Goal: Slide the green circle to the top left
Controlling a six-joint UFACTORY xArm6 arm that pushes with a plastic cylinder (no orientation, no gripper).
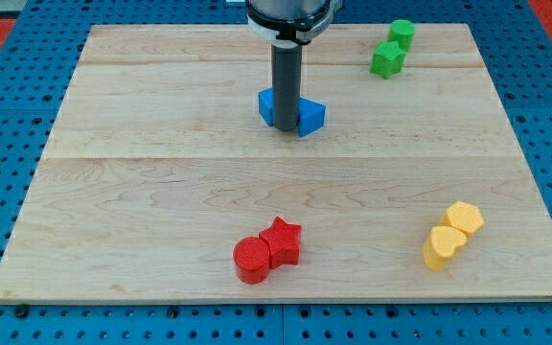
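Observation:
The green circle (402,34) sits near the board's top right corner, touching a green star (387,59) just below and left of it. My tip (285,127) is at the board's upper middle, far to the left of the green circle. It stands between two blue blocks: a blue cube (267,104) on its left and a blue triangle-like block (310,117) on its right. The rod hides part of both blue blocks.
A red circle (252,260) and a red star (283,240) touch each other at the bottom middle. Two yellow blocks (464,219) (442,246) touch at the bottom right. The wooden board (161,192) lies on a blue pegboard surface.

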